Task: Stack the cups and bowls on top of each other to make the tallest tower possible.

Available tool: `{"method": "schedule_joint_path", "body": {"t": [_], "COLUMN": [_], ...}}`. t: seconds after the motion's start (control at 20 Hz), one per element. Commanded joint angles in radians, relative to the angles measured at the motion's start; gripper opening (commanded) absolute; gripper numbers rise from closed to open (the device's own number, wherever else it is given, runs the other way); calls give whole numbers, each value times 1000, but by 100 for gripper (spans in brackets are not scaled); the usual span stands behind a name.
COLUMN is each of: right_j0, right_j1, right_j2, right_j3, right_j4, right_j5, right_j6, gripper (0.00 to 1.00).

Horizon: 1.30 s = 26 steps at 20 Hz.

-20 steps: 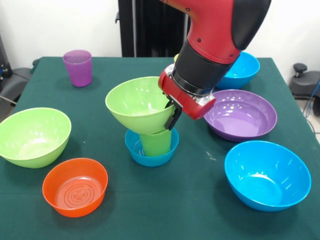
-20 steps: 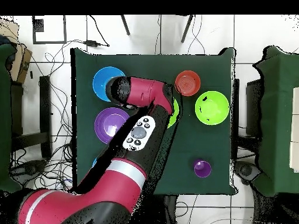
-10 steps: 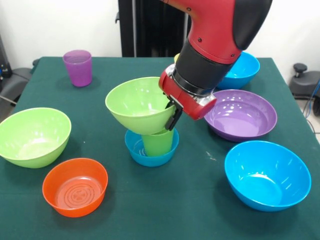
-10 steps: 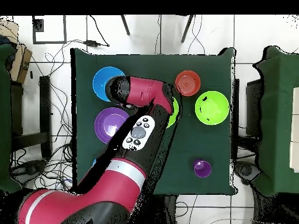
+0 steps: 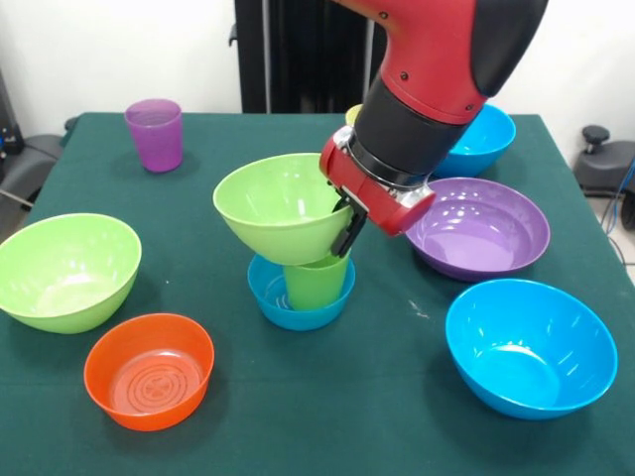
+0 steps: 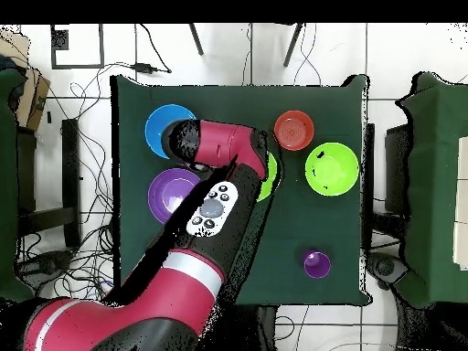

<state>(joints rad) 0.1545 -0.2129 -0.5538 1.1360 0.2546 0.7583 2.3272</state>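
Nearest the front camera, on the green table (image 5: 397,397): an orange bowl (image 5: 149,370) at front left and a blue bowl (image 5: 530,346) at front right, both upright. Just behind the orange one, at the left edge, a large lime green bowl (image 5: 65,270). At centre, the tower (image 5: 298,248): a small blue bowl (image 5: 301,294) on the cloth, a green cup (image 5: 316,280) standing in it, and a second lime green bowl (image 5: 281,207) perched on the cup, tilted with its mouth toward the left. Pinching that bowl's right rim, the gripper (image 5: 349,224) of the red and black arm (image 5: 437,79), one black finger visible outside the wall. To the right, a wide purple bowl (image 5: 477,227), apart from the tower. Farther back, another blue bowl (image 5: 477,140) partly behind the arm, and a purple cup (image 5: 155,134) upright near the far left corner. From overhead, the arm (image 6: 201,219) covering most of the tower.
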Motion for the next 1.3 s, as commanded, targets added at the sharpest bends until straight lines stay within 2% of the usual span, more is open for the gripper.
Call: {"method": "schedule_joint_path", "body": {"t": [0.05, 1.3], "right_j0": [27, 32], "right_j1": [17, 65], "right_j2": [61, 14], "right_j3": [-51, -112], "right_j4": [-54, -41], "right_j5": [48, 85], "right_j6": [61, 71], "gripper": [0, 0]}}
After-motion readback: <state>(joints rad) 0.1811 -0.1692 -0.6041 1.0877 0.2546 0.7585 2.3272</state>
